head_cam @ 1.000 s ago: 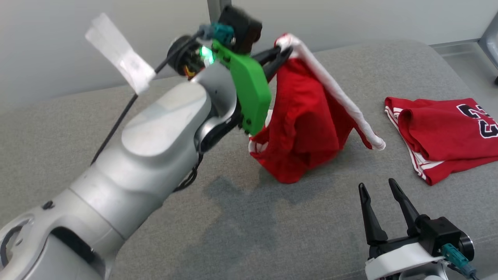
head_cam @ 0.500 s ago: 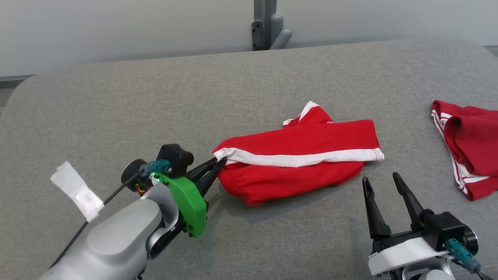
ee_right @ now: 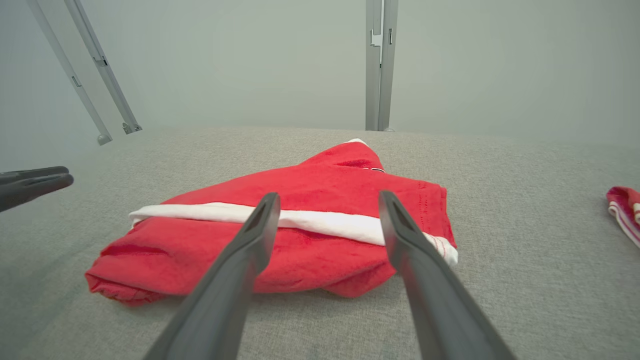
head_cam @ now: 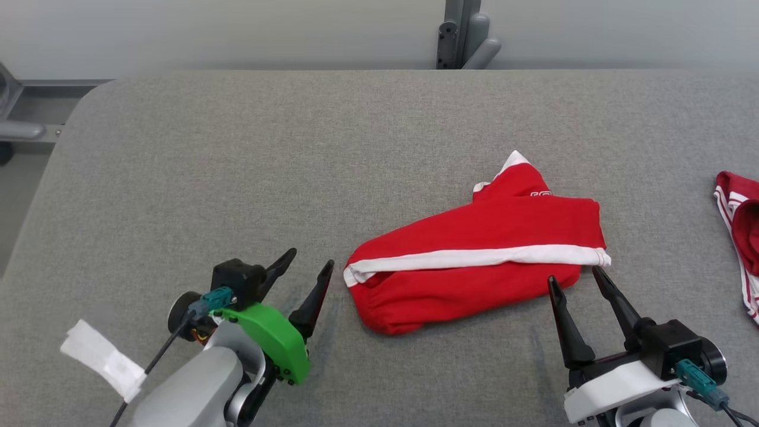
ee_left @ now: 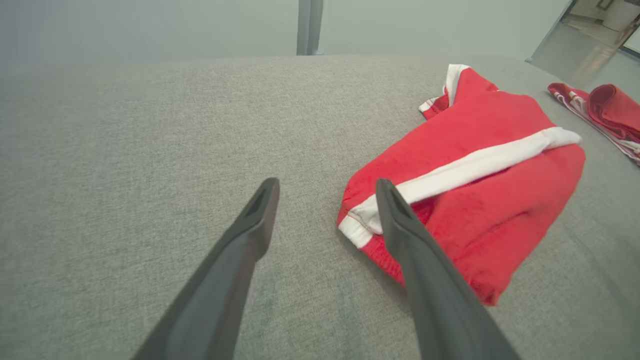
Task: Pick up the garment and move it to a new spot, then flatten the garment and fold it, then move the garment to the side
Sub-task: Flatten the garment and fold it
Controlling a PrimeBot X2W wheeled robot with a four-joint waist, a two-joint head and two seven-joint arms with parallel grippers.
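The garment [head_cam: 474, 267] is red with a white stripe and lies bunched on the grey padded table [head_cam: 237, 166], right of centre. In the left wrist view the garment [ee_left: 480, 170] has its white-edged corner just beyond my right fingertip. My left gripper [head_cam: 308, 265] stands open just left of that corner, holding nothing. My right gripper [head_cam: 574, 276] is open at the garment's near right end, its fingertips close to the cloth, empty. The right wrist view has the garment [ee_right: 300, 225] straight ahead past the fingers, with the left gripper's fingers [ee_right: 30, 182] at the left edge.
A second red garment [head_cam: 738, 231] with white striped trim lies at the table's right edge and shows as red cloth [ee_left: 605, 112] in the left wrist view. A grey post [head_cam: 465, 32] stands behind the far edge. The table's left corner is rounded, with floor beyond.
My left gripper lowered the garment from hanging in the air onto the table, then opened and let go of its corner. The head camera shifted. The right gripper stayed open.
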